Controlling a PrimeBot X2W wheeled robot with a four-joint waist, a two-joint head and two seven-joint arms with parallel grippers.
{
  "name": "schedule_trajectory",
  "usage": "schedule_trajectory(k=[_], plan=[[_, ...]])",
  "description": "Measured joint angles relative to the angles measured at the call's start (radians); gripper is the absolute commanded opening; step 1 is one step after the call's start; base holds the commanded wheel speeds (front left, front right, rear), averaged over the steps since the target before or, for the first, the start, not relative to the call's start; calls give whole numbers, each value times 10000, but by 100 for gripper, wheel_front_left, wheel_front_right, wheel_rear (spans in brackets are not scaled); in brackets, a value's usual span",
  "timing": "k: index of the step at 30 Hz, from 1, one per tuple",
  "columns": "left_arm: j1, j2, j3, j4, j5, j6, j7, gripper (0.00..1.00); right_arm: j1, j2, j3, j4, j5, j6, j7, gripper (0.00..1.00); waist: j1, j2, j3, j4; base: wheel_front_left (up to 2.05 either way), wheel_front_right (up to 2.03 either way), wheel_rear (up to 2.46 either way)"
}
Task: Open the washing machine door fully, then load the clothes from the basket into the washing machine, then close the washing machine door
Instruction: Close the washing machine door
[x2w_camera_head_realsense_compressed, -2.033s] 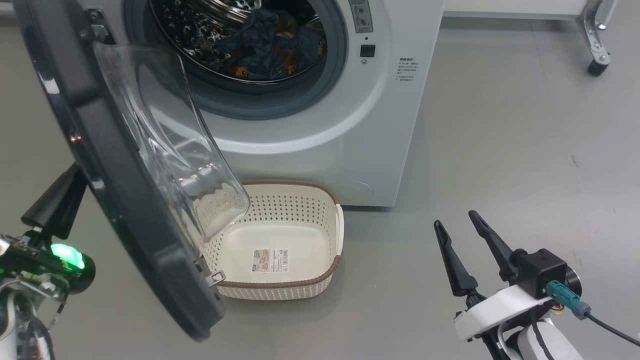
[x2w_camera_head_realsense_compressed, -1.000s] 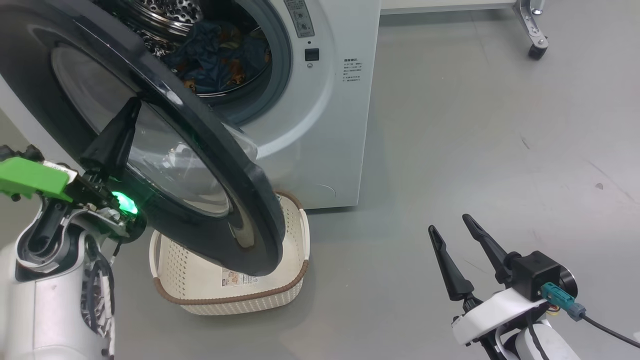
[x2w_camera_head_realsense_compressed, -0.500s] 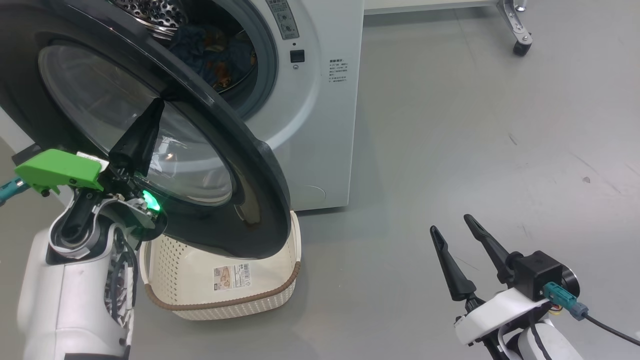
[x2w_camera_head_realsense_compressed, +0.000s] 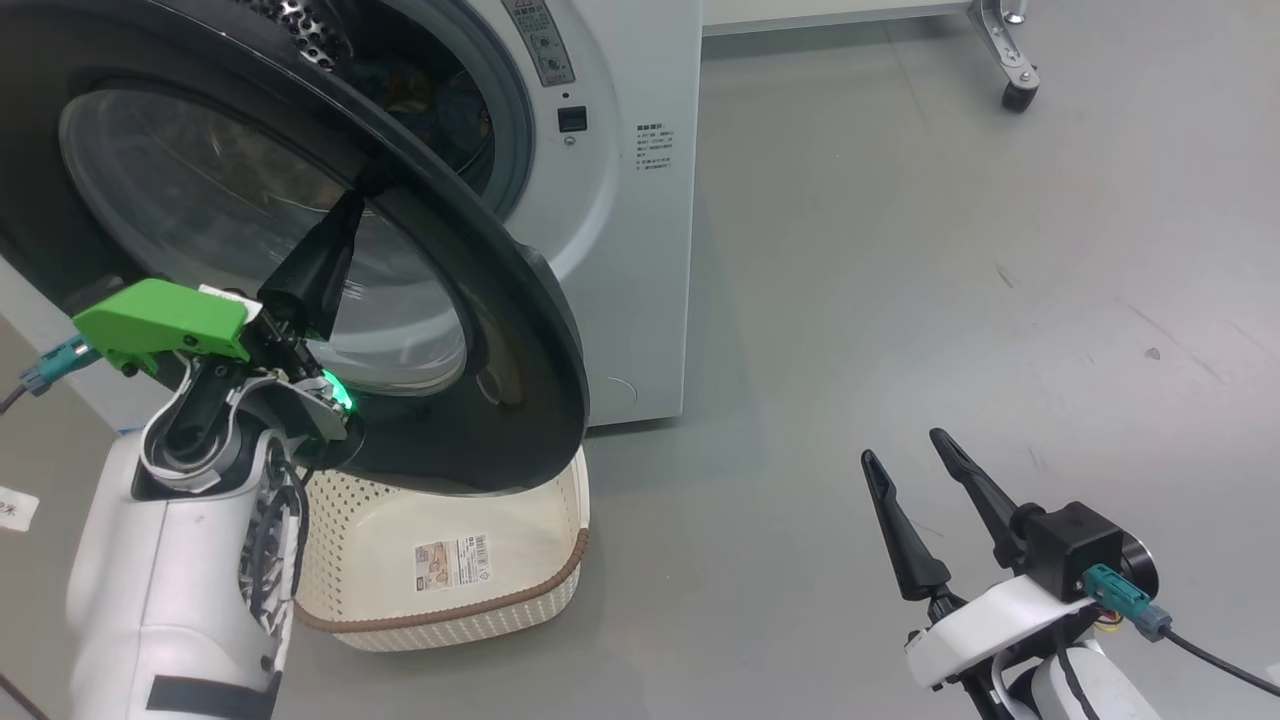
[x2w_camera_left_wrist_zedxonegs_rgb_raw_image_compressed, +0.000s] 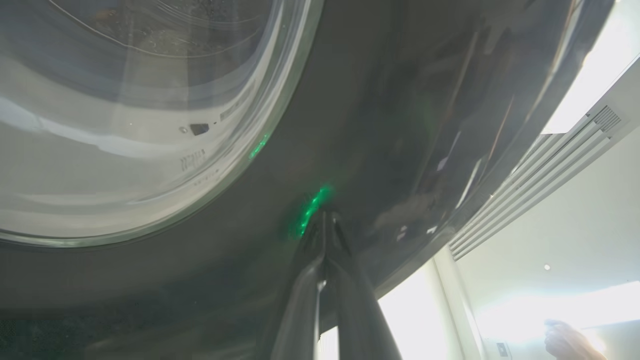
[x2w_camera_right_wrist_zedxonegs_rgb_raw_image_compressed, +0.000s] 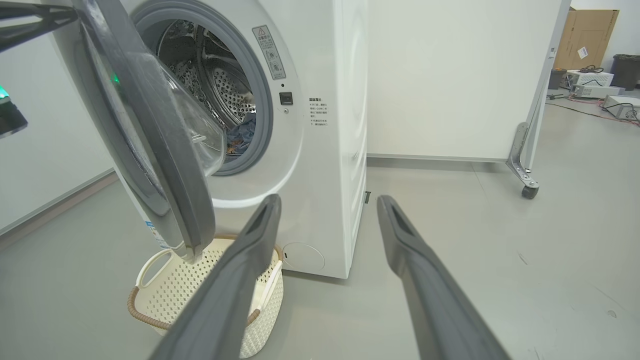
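Observation:
The washing machine (x2w_camera_head_realsense_compressed: 620, 250) stands at the upper left, and its door (x2w_camera_head_realsense_compressed: 520, 330) hangs partly open, the glossy black outer face turned toward me. My left gripper (x2w_camera_head_realsense_compressed: 350, 205) is shut, with its tips resting against that outer face just beside the glass window; in the left wrist view the left gripper (x2w_camera_left_wrist_zedxonegs_rgb_raw_image_compressed: 326, 219) touches the door (x2w_camera_left_wrist_zedxonegs_rgb_raw_image_compressed: 375, 125) rim. The clothes (x2w_camera_head_realsense_compressed: 430, 100) lie dark blue inside the drum, also visible as clothes (x2w_camera_right_wrist_zedxonegs_rgb_raw_image_compressed: 241, 137) through the gap. The basket (x2w_camera_head_realsense_compressed: 540, 585) sits on the floor under the door with nothing in it. My right gripper (x2w_camera_head_realsense_compressed: 903, 447) hovers open at the lower right, holding nothing.
A white panel on a castor leg (x2w_camera_head_realsense_compressed: 1010, 90) stands behind the machine to the right. Grey floor stretches to the right of the basket. A person's hand (x2w_camera_left_wrist_zedxonegs_rgb_raw_image_compressed: 565, 340) shows low in the left wrist view. Boxes and equipment (x2w_camera_right_wrist_zedxonegs_rgb_raw_image_compressed: 590, 85) sit far right.
The door has swung from wide open toward the machine, with my shut left gripper following on its outer face. The head camera has shifted. My right gripper has stayed put and open.

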Motion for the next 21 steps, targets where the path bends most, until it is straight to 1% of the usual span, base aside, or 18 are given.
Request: schedule_trajectory(k=[12,13,16,18,20,21], plan=[[-304,-12,-554,393,104,-48,-477,0,4,35,-73,-2,0,0,0,100,0,0,34,-56,0,0,0],[-304,0,-671,420,483,-48,-552,0,4,40,-81,-2,0,0,0,100,0,0,37,-50,0,0,0],[-284,320,-1275,389,1871,-50,-629,0,4,59,-167,-10,0,0,0,100,0,0,43,-31,0,0,0],[-252,481,-1287,171,2011,-50,-844,0,6,58,-280,-12,0,0,0,100,0,0,39,-12,0,0,0],[-187,694,-1404,-77,2556,-81,-1137,0,31,59,-437,-12,2,0,0,100,0,0,34,22,0,0,0],[-121,844,-1524,-136,2922,-81,-1340,13,51,56,-525,-15,2,0,0,100,0,0,34,51,0,0,0]])
